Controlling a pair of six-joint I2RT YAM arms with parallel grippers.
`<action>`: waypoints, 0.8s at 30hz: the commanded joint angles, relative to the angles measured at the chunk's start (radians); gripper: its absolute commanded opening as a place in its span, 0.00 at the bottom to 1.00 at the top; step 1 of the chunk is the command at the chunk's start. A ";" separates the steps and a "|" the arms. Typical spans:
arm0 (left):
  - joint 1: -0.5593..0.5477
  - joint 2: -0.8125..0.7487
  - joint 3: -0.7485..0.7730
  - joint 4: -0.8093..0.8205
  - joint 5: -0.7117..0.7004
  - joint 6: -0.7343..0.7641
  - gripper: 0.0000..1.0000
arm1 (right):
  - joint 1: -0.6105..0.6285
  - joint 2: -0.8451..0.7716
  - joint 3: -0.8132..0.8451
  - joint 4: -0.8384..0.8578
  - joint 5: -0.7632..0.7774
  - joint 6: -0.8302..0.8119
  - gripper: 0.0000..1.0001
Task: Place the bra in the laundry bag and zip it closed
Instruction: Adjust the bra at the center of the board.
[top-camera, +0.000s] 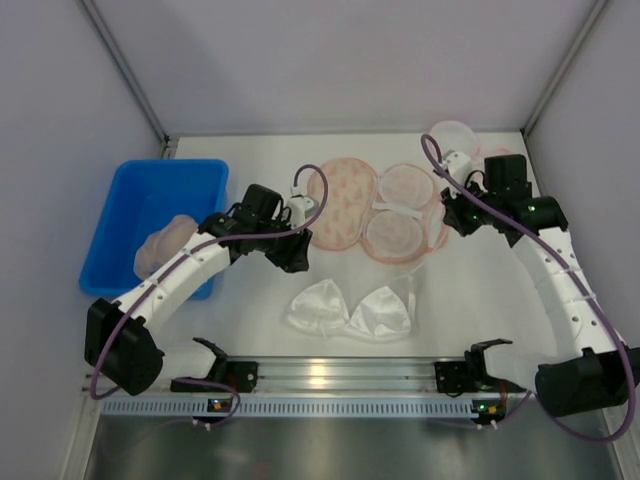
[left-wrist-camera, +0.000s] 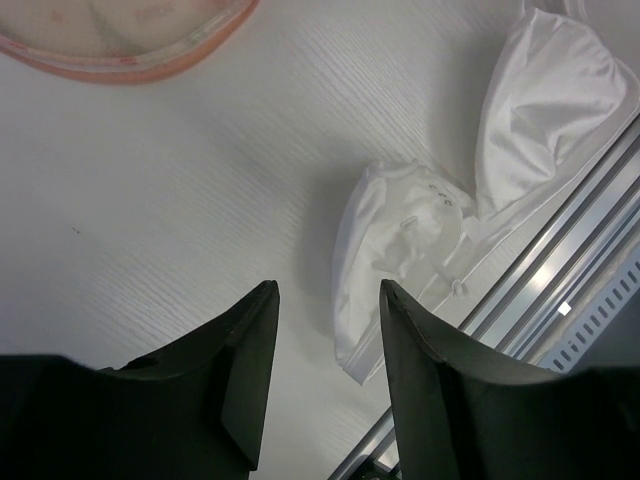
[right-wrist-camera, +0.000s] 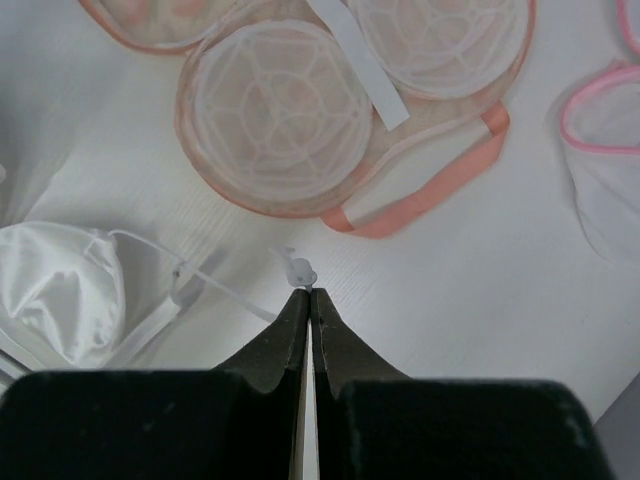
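Just ahead of the half-open, empty left gripper (left-wrist-camera: 327, 292) lies the bra (left-wrist-camera: 400, 245); the right gripper (right-wrist-camera: 308, 292) is closed, tips at its strap (right-wrist-camera: 297, 268).

White table (top-camera: 470, 290) bears bra (top-camera: 350, 310), laundry bag (top-camera: 345, 200) (pink), blue bin (top-camera: 175, 168).

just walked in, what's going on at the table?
The bra isn't bagged yet. The white fabric bra lies on the table in front of the pink mesh laundry bag, which is spread open and unzipped. The left gripper is open and empty, above the table beside the bra. The right gripper is shut, its tips at the end of the thin white strap; I can't tell whether it actually holds it.
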 joint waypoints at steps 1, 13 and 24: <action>0.007 -0.015 -0.005 0.011 -0.005 -0.010 0.51 | -0.006 0.042 0.113 -0.024 -0.068 0.025 0.00; 0.019 -0.039 -0.028 0.011 0.000 -0.013 0.56 | 0.228 -0.023 0.116 -0.050 -0.391 0.201 0.00; 0.025 -0.038 -0.051 0.011 -0.014 -0.001 0.56 | 0.368 -0.079 -0.192 -0.028 -0.412 0.168 0.00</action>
